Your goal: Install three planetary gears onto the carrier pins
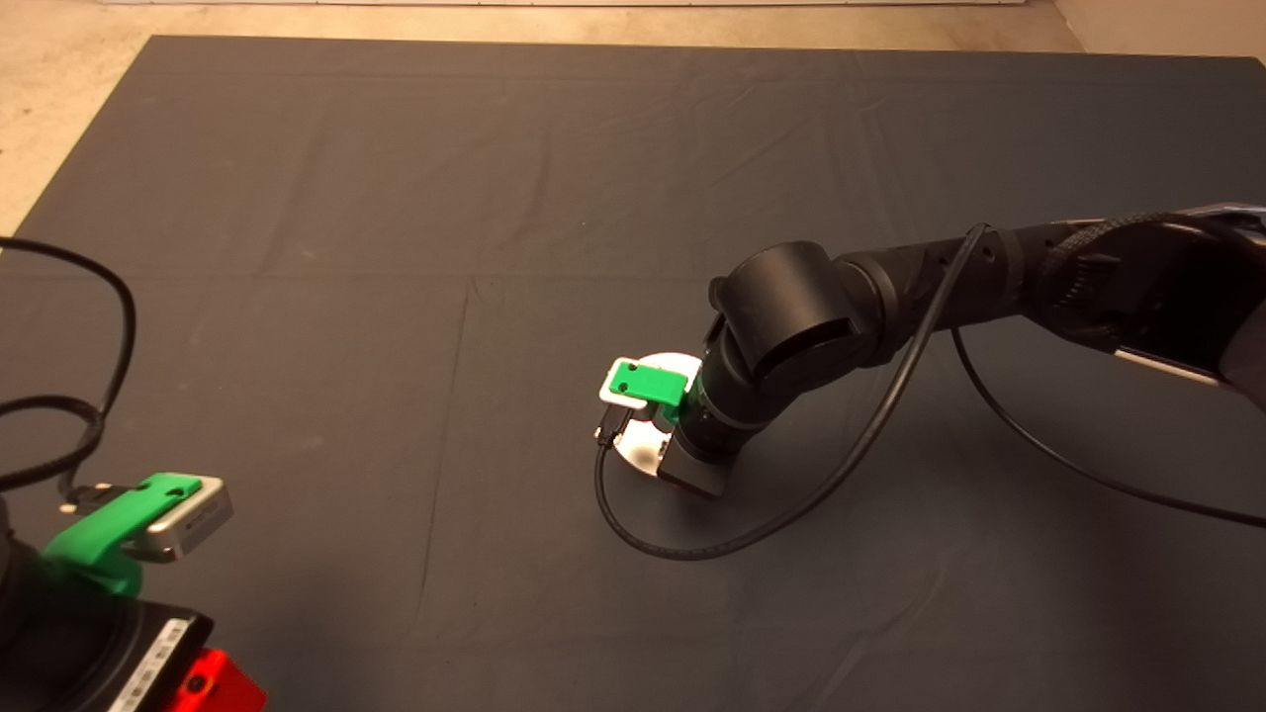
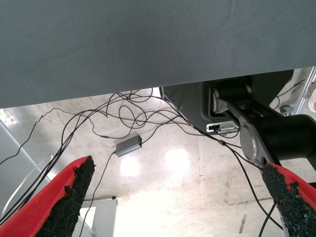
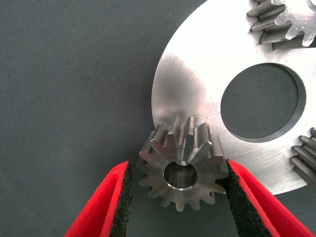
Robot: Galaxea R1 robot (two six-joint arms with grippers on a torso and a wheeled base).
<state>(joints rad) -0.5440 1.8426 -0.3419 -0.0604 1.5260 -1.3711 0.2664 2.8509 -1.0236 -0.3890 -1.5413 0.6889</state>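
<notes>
Your right tool (image 3: 178,197) was on the third gear (image 3: 181,168). That planetary gear sat between the two red fingers; the pad (image 3: 238,197) on one side looked to be touching the teeth, the other pad (image 3: 122,197) stood slightly off. So the tool was spread around the gear rather than clearly clamping it, and I couldn't tell a firm grip.

Gear sat at the rim of the silver carrier disc (image 3: 197,69), overhanging the edge. Bore axis pointed up toward the wrist camera, flat face up, teeth radial; the gear is squat, with no real long axis beyond the bore line. Something bright showed inside the bore, but whether that was a pin, I couldn't tell.

Past it, the disc's big centre hole (image 3: 260,101), then two more gears at the far rim: one (image 3: 284,22) and another (image 3: 306,160), both cut off by the frame. They read as already seated.

My read: last gear of three, final seating or release. The next move called for confirming the bore was square on its pin, then lifting straight up.

From overhead, the right arm (image 1: 791,326) stood over the disc (image 1: 643,450) mid-surface (image 1: 396,198). Your left tool (image 2: 177,207) was parked at the near left edge, fingers wide apart, empty, looking at floor cables (image 2: 128,113).
</notes>
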